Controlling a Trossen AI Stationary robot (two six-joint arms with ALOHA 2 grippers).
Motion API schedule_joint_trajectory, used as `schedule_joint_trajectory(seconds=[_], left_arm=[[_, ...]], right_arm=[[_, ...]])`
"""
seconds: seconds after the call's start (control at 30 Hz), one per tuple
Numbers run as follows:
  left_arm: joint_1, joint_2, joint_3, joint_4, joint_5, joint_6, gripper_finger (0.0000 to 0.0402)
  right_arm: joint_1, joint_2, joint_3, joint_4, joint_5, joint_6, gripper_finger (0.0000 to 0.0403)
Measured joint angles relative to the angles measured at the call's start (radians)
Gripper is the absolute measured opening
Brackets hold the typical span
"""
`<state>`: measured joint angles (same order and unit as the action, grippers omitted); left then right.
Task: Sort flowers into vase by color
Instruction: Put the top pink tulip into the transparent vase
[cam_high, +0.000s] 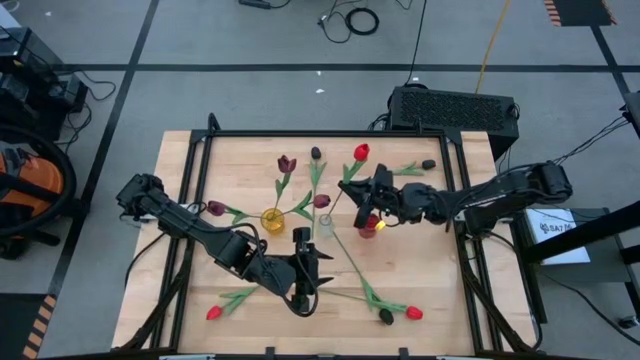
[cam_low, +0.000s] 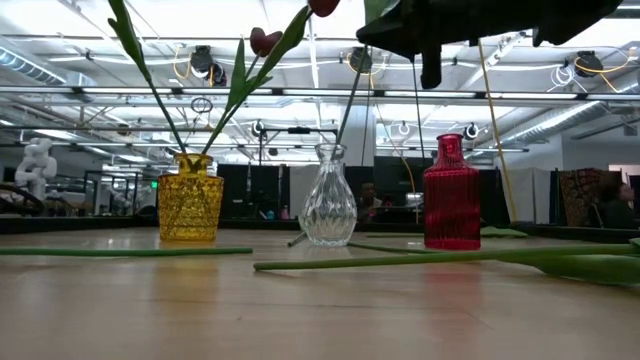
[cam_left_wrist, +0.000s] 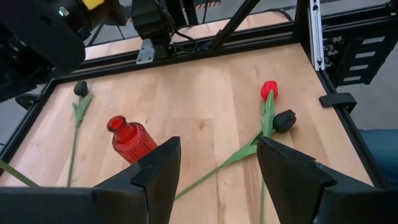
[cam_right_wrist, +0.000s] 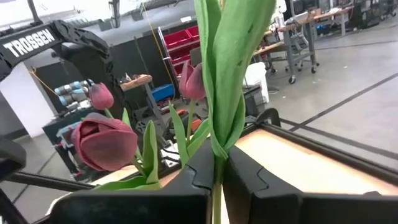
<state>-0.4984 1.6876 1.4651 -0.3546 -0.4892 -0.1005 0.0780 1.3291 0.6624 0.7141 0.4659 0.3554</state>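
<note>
High view: the right gripper (cam_high: 362, 196) hangs over the red vase (cam_high: 370, 226) mid-table, pinching a red tulip (cam_high: 361, 152). Left wrist view: the left gripper (cam_left_wrist: 217, 168) is partly open, empty. Right wrist view: "TROSSEN" marks the far arm (cam_right_wrist: 37, 41).

- Right wrist view: held tulip's stem (cam_right_wrist: 219, 93) runs off top edge, head out of frame; lower stem visible between right gripper (cam_right_wrist: 217, 177) fingers.
- Low view: flower heads in yellow vase (cam_low: 190, 197) mostly cut by top edge; only two partly visible. Stem in clear vase (cam_low: 328, 196) also exits top.
- High view: red vase (cam_high: 369, 226) largely covered by right arm; clear vase small but visible.
- Left wrist view: left gripper (cam_left_wrist: 217, 171) fingertips in full view.
</note>
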Motion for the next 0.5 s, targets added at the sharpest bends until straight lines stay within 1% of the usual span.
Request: schedule_joint_trajectory(seconds=[0.1, 0.23, 0.4, 0.5], left_arm=[[0.0, 0.0, 0.0, 0.0, 0.0, 0.0, 0.0219], [0.0, 0.0, 0.0, 0.0, 0.0, 0.0, 0.0219], [0.0, 0.0, 0.0, 0.0, 0.0, 0.0, 0.0219], [0.0, 0.0, 0.0, -0.004, 0.006, 0.0, 0.0219]], right_arm=[[0.0, 0.013, 0.0, -0.005, -0.025, 0.002, 0.002], [0.0, 0.035, 0.0, -0.002, -0.053, 0.022, 0.0049], [0.0, 0.044, 0.0, -0.012, -0.058, 0.003, 0.0105], [-0.002, 0.039, 0.0, -0.04, -0.101, 0.002, 0.0147]])
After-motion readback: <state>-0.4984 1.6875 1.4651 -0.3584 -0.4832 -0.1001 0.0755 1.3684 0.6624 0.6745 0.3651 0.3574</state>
